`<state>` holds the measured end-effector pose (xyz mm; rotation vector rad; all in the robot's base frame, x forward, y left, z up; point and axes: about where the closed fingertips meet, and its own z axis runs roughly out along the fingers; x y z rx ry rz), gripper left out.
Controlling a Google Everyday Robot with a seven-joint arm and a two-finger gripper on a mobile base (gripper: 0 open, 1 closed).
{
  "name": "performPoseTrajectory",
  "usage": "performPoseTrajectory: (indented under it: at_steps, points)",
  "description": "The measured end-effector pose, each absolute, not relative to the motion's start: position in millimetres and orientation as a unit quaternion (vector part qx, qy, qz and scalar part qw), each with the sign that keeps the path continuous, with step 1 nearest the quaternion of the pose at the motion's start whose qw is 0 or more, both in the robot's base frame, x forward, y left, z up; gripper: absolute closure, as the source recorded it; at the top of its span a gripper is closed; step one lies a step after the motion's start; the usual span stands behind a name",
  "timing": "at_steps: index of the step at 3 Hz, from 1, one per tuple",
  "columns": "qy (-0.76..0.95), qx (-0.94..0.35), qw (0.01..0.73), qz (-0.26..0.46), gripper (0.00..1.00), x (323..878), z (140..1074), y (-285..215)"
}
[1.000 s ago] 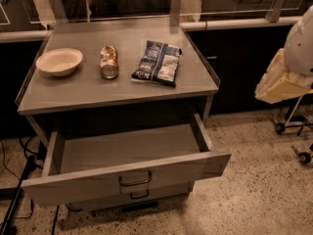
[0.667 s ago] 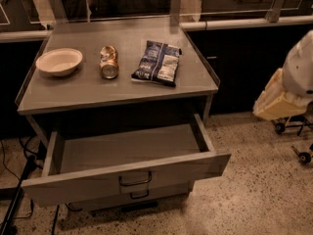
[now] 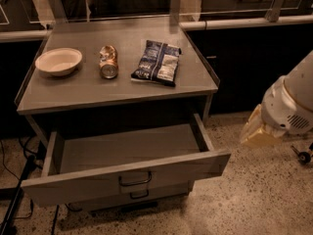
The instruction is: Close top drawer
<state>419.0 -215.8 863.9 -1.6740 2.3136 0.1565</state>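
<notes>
The top drawer point(image 3: 88, 182) of the grey metal cabinet stands pulled far out, and its tray is empty. Its wide front panel faces me at the bottom, with a dark loop handle point(image 3: 135, 179) at its centre. My white arm point(image 3: 292, 104) comes in from the right edge. The gripper point(image 3: 257, 131), a pale cream shape at the arm's end, hangs to the right of the drawer's right front corner. It is apart from the drawer and holds nothing that I can see.
On the cabinet top point(image 3: 83, 92) lie a cream bowl point(image 3: 58, 61), a crushed can point(image 3: 108, 61) and a dark snack bag point(image 3: 157, 62). A lower drawer's handle point(image 3: 139, 195) shows under the open one. Cables point(image 3: 14, 155) run on the floor at left. A caster wheel point(image 3: 304, 155) is at right.
My arm and gripper have moved down and to the left, closer to the drawer's right front corner. The drawer has not moved.
</notes>
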Motion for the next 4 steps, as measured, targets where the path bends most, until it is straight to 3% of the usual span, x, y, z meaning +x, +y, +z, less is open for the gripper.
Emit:
performPoseTrajectory:
  at_steps: [2, 4]
  points:
    - [0.800, -0.580, 0.139, 0.064, 1.00, 414, 856, -213]
    - [0.828, -0.535, 0.144, 0.082, 1.00, 417, 787, -202]
